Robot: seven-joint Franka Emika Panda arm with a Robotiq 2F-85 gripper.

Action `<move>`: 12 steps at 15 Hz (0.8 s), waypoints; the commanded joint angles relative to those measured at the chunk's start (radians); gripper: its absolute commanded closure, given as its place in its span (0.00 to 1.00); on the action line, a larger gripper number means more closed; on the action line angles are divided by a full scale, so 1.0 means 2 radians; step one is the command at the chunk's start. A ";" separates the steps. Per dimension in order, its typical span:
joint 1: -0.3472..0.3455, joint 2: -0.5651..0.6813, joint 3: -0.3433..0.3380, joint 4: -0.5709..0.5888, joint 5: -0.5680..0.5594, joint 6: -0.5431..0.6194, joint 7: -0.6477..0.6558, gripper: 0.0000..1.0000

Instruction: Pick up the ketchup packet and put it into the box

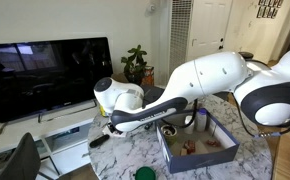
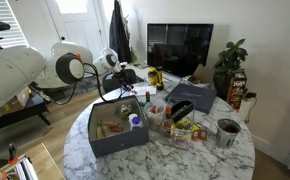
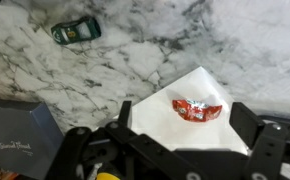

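In the wrist view the ketchup packet [image 3: 197,108], a small crumpled red sachet, lies on a white paper napkin [image 3: 175,135] on the marble table. My gripper [image 3: 183,113] is open, with one black finger on each side of the packet, above it and not touching it. The box [image 1: 213,147] has dark blue walls and a brownish floor and holds several small items. It stands on the table beside the gripper [image 1: 103,134]. In both exterior views the arm reaches low over the table just past the box [image 2: 120,143]. The packet is hidden in the first.
A small green toy car [image 3: 75,31] lies on the marble further off. A dark printed surface [image 3: 15,140] fills the wrist view's lower left. A flat dark case [image 2: 190,98], a metal can [image 2: 228,130], a TV [image 2: 180,48] and a plant [image 2: 231,60] are nearby.
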 commanded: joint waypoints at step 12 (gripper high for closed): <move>0.000 0.033 -0.009 0.009 -0.007 0.071 0.009 0.00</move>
